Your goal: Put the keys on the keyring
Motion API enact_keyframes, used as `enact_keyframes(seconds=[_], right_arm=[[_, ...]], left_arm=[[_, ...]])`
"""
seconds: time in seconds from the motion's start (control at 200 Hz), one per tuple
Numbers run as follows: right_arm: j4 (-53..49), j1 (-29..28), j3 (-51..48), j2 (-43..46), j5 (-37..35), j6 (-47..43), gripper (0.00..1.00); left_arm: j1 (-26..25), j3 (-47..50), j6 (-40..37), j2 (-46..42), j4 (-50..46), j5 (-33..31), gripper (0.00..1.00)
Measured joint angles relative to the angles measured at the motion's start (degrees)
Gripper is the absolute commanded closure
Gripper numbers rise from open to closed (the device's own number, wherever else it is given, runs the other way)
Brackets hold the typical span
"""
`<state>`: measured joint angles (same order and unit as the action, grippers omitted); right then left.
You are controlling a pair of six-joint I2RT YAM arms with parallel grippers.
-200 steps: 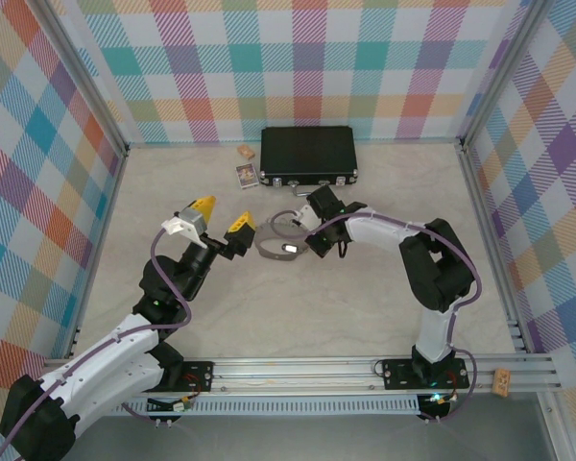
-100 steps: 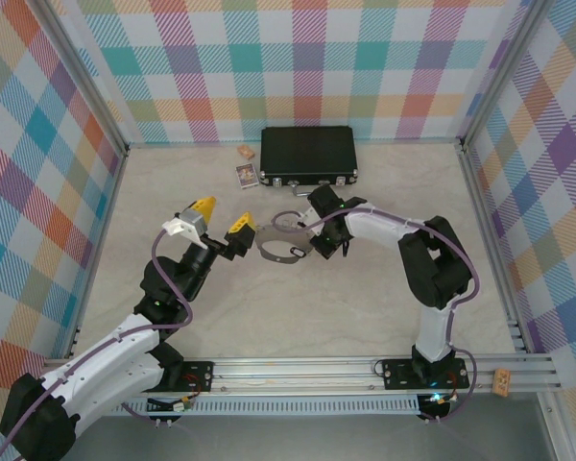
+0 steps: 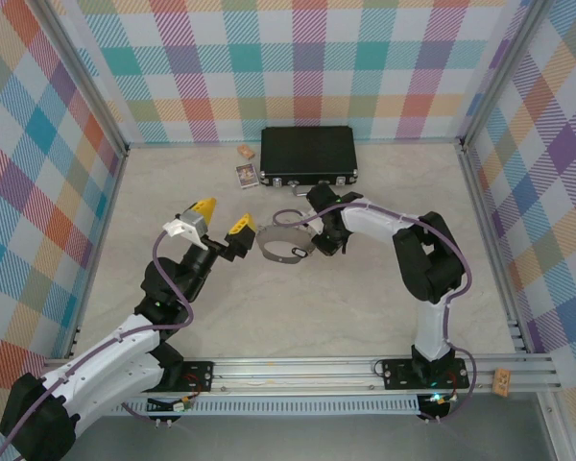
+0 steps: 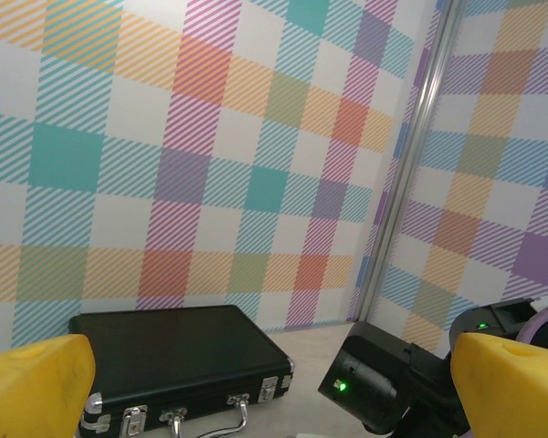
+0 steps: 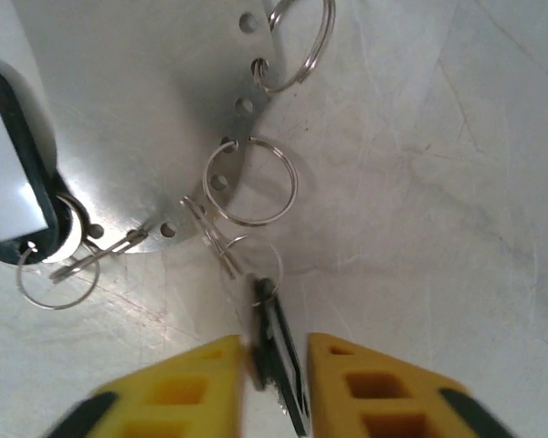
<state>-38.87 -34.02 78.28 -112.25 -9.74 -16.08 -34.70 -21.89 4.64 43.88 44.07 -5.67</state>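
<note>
Found the right gripper [image 5: 276, 351] opening around the black tag of 1 key [image 5: 272, 319], edge-on, just beside the keyring [image 5: 137, 109] on the table [image 5: 420, 182] (hooked on or not, could not tell). Saw a 2nd key [image 5: 9, 178] lying against the hoop's rim. Found the left gripper [image 3: 223, 215] spread wide, empty, left of the keyring and apart from it.

Left pincer [image 3: 221, 217] hangs raised, fingers spread wide; right pincer [image 5: 274, 374] points downward, letting go of a key [image 5: 276, 342].
</note>
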Motion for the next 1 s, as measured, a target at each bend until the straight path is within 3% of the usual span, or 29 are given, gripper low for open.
enact_keyframes(seconds=[1.0], right_arm=[[-0.37,5.73,-3.08,3.39,-3.23,4.09,0.60]], left_arm=[[-0.02,0.55,0.00,0.22,0.94,-0.02,0.00]])
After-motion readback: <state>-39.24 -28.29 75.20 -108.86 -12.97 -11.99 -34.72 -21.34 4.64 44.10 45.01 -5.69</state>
